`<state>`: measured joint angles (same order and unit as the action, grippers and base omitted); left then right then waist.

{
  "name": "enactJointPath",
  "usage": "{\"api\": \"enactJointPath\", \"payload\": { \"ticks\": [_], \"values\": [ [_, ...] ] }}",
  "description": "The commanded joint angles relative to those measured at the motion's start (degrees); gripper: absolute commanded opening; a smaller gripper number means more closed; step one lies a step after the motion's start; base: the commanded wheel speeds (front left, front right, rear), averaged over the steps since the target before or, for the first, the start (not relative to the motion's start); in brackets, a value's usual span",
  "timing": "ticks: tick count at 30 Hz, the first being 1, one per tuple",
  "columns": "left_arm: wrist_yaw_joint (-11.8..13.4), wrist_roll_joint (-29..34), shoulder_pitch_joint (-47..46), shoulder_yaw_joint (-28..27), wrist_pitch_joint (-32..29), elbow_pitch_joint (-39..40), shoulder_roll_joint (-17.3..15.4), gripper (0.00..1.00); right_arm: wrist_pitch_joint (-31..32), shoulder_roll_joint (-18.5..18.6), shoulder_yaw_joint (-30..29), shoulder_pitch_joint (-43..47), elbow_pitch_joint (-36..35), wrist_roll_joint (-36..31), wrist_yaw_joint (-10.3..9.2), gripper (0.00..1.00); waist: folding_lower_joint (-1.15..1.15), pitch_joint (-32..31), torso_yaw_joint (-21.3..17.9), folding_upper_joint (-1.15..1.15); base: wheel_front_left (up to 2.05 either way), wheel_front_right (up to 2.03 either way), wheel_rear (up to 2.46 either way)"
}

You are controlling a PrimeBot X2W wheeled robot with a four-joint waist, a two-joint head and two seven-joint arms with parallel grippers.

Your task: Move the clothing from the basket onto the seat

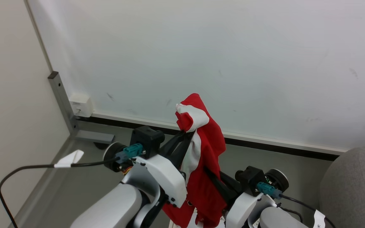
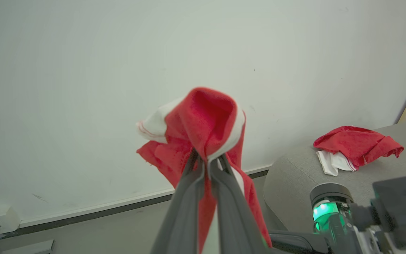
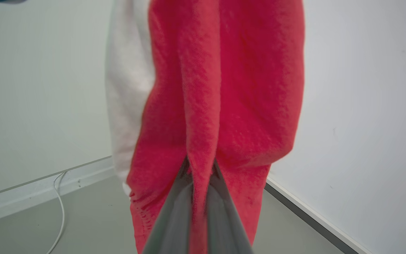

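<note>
The right gripper (image 3: 201, 167) pinches a low fold of the red-and-white garment (image 1: 206, 148). The left gripper (image 2: 206, 158), higher up, is clamped on its top, so it hangs in the air between them. Farther right, the grey seat (image 2: 294, 176) carries another red garment (image 2: 358, 144), before the white wall (image 1: 233, 47).

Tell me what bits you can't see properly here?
- Head view: the held garment runs off the bottom edge, so its lower end is cut off.
- Right wrist view: the right gripper has its fingertips buried in the fabric folds.
- Head view: the sofa is mostly cut off by the right edge.
</note>
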<state>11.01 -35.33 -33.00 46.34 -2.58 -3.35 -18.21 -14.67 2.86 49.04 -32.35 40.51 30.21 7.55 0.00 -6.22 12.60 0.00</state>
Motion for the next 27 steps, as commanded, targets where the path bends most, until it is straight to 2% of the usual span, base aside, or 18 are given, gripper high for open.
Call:
{"api": "enactJointPath", "payload": {
  "ticks": [1,7,8,11,21,27],
  "values": [
    [0.0,0.1,-0.1,-0.3,0.2,-0.2,-0.3,0.0,-0.1,0.1,0.1,-0.7,0.2,0.4,-0.13,0.0,0.0,0.0,-0.2,0.0,0.0,0.0,0.0],
    [0.7,-0.3,0.8,-0.9,1.3,-0.4,-0.5,0.0,-0.5,0.1,0.9,-0.5,0.7,1.1,-0.13,0.0,0.0,-0.1,-1.2,0.0,0.0,0.0,0.0],
    [0.9,-0.2,0.9,-1.0,1.6,-0.5,-0.7,0.06,-0.5,0.1,0.8,-0.6,0.8,1.2,-0.14,0.0,0.0,-0.1,-1.4,0.0,0.0,0.0,0.0],
    [1.3,-0.4,1.4,-1.3,2.3,-0.8,-0.8,1.0,-0.5,0.1,-0.5,-0.7,0.5,1.4,-0.13,0.0,0.0,0.1,-1.9,0.0,0.0,0.0,0.0],
    [2.4,-0.7,4.0,-1.4,4.5,-1.7,-0.8,1.0,-0.5,0.1,-8.6,-1.9,-2.7,-3.7,-0.13,0.0,0.0,1.1,-6.7,0.0,0.0,0.0,0.0],
    [2.4,-1.2,5.0,-1.5,5.7,-1.9,-0.4,1.0,-0.5,0.1,-13.7,-2.1,-3.9,-7.9,-0.14,0.0,0.0,2.2,-12.3,0.0,0.0,0.0,0.0]
  ]
}}
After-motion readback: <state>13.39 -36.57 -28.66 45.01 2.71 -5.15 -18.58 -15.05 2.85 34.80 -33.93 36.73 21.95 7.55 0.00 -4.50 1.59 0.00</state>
